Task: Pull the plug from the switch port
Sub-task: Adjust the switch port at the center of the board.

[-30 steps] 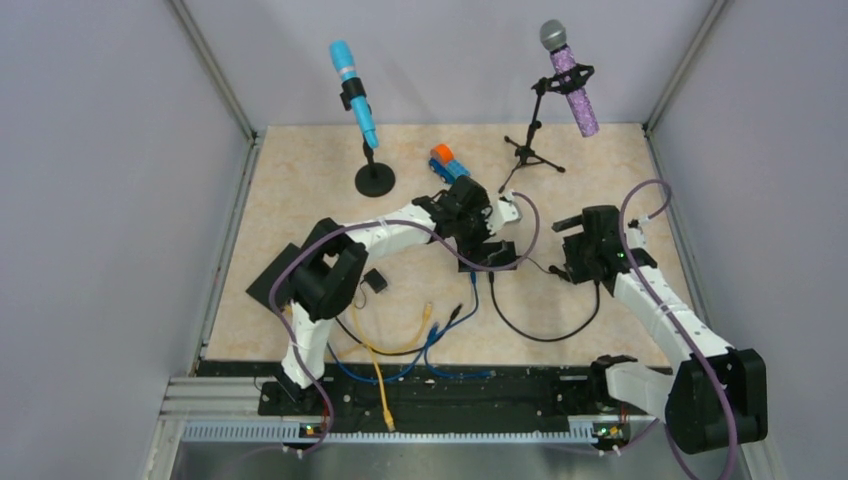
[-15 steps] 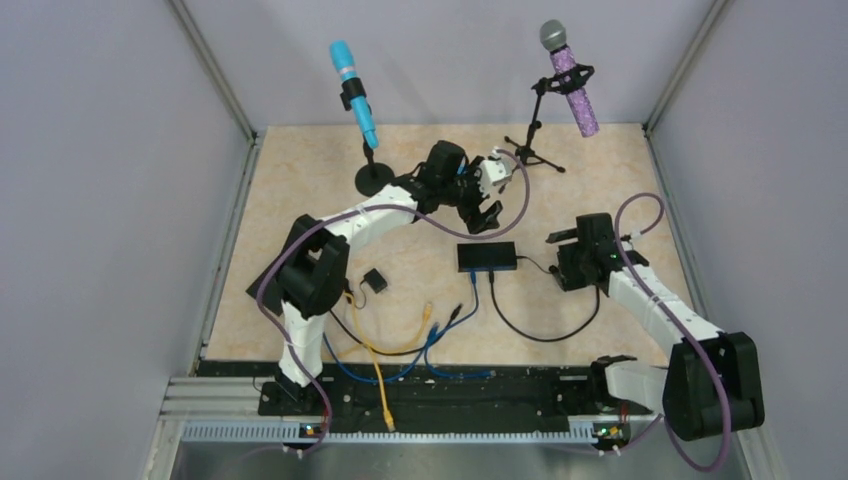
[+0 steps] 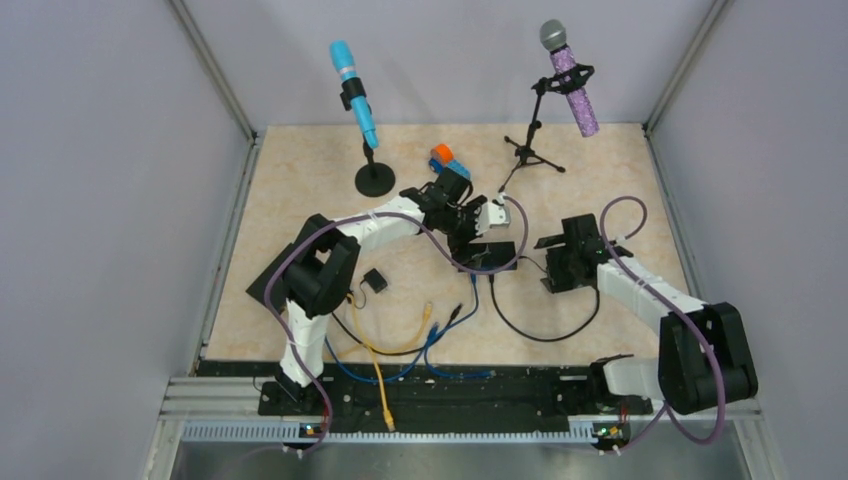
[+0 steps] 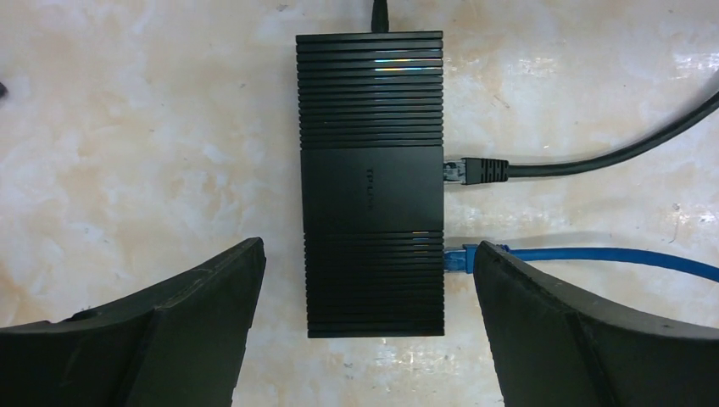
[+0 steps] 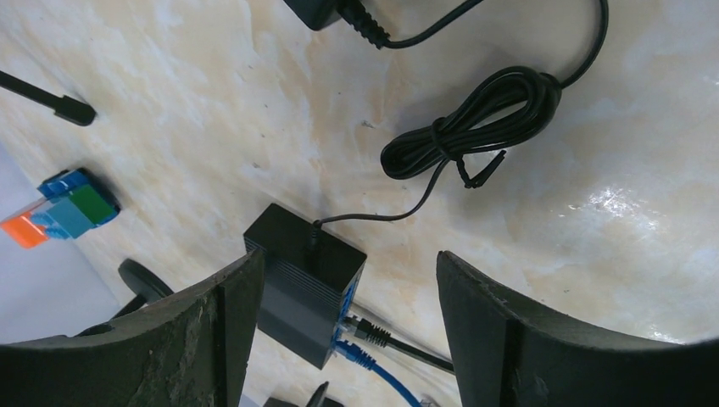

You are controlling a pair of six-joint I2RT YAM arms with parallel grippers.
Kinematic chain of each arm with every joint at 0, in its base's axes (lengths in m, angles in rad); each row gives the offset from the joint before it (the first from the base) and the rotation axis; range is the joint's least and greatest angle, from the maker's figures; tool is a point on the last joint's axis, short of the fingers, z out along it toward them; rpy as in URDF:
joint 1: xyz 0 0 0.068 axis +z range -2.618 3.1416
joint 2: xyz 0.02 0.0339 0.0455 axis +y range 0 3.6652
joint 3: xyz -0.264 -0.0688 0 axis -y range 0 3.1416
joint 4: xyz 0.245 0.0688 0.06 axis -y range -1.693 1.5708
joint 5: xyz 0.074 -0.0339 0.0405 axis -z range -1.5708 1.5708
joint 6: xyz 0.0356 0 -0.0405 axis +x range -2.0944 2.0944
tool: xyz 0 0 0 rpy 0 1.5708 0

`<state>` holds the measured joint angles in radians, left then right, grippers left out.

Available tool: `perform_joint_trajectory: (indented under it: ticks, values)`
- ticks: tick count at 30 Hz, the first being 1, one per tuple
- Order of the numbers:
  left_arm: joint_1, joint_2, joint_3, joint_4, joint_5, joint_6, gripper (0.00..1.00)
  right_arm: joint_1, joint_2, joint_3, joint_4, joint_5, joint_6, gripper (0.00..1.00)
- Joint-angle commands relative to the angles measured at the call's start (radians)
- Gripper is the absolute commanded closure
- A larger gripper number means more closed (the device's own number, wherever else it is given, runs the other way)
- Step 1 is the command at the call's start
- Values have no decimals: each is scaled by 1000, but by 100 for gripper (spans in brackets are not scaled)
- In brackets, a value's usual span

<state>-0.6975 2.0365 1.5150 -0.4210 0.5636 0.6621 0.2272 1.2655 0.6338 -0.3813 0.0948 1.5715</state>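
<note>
The black switch [image 3: 487, 256] lies mid-table. In the left wrist view the switch [image 4: 371, 182] has a black plug [image 4: 476, 170] and a blue plug [image 4: 458, 257] seated in its right side, and a thin lead at its far end. My left gripper [image 4: 369, 251] hangs open above it, with one finger on each side of its near end and touching nothing. My right gripper [image 5: 349, 259] is open too, off to the right of the switch [image 5: 305, 284], looking at the black plug [image 5: 366, 331] and blue plug [image 5: 352, 352].
A blue microphone [image 3: 355, 95] and a purple microphone [image 3: 570, 80] stand at the back, with toy blocks [image 3: 447, 160] between them. Yellow cable [image 3: 380, 370] and blue cable lie near the front. A coiled black lead [image 5: 475, 119] lies by the right gripper.
The left arm swung back toward the far side, then came down again over the switch. The right gripper slid left toward the switch and its jaws narrowed a little.
</note>
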Motion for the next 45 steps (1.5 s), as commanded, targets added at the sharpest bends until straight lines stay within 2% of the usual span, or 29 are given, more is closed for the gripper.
perform_joint_trajectory:
  ticks: [1,12,14,30,38,45]
  values:
    - [-9,16,54,-29,-26,68,3,30,43,28,49,-11,42,27]
    - [-39,47,71,-20,-94,61,2,46,91,32,80,-14,55,28]
    - [-40,47,74,-22,-64,70,2,46,103,42,80,-15,67,28]
    - [-57,100,121,-59,-111,80,2,49,204,99,104,-34,88,31]
    - [-59,119,132,-73,-172,62,3,58,285,140,124,-72,85,39]
    - [-59,116,129,-79,-147,57,12,61,288,114,141,-78,92,53]
